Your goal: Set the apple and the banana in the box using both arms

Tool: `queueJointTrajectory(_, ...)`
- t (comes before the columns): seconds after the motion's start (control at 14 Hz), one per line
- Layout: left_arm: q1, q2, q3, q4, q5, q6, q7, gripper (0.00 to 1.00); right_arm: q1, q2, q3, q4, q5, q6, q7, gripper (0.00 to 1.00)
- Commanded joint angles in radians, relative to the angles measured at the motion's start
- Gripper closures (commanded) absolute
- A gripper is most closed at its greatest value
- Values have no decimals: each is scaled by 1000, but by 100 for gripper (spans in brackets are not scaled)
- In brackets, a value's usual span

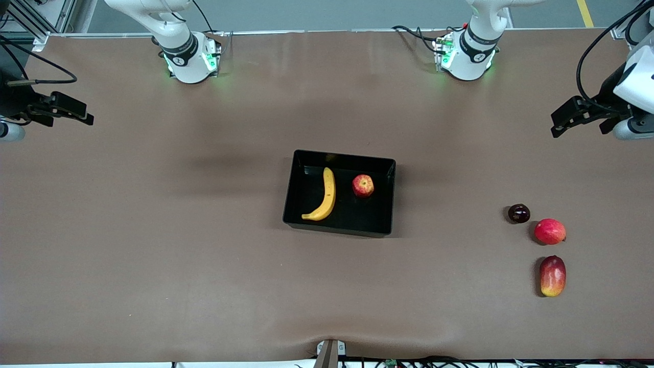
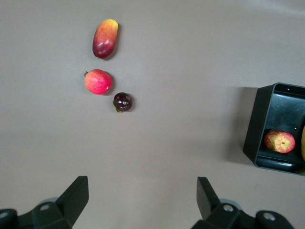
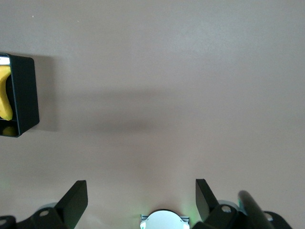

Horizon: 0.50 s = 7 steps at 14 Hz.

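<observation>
The black box (image 1: 342, 156) sits mid-table. Inside it the yellow banana (image 1: 324, 197) lies toward the right arm's end and the small red apple (image 1: 363, 185) toward the left arm's end, apart from each other. My left gripper (image 1: 559, 122) hangs open and empty over the left arm's end of the table. In the left wrist view its fingers (image 2: 76, 193) frame bare table, with the box (image 2: 262, 119) and apple (image 2: 279, 141) at the edge. My right gripper (image 1: 84, 115) hangs open and empty over the right arm's end. The right wrist view shows a box corner (image 3: 24, 95) and the banana (image 3: 5, 95).
Three loose fruits lie toward the left arm's end: a dark purple round fruit (image 1: 518, 213), a pinkish-red round fruit (image 1: 550, 231) and a red-and-yellow mango (image 1: 553, 276), nearer to the front camera than the box. The right arm's base (image 3: 164, 220) shows between the right gripper's fingers.
</observation>
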Motion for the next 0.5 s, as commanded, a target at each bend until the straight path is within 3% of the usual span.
queueJointTrajectory(0.0,-11,-23,7,-2,-20,-21,15,0,-12,2,5,6,15,-9,3,0)
queueJointTrajectory(0.43,-13,-24,2,-4,-21,-44,18,0,-12,4,5,3,15,-8,3,0)
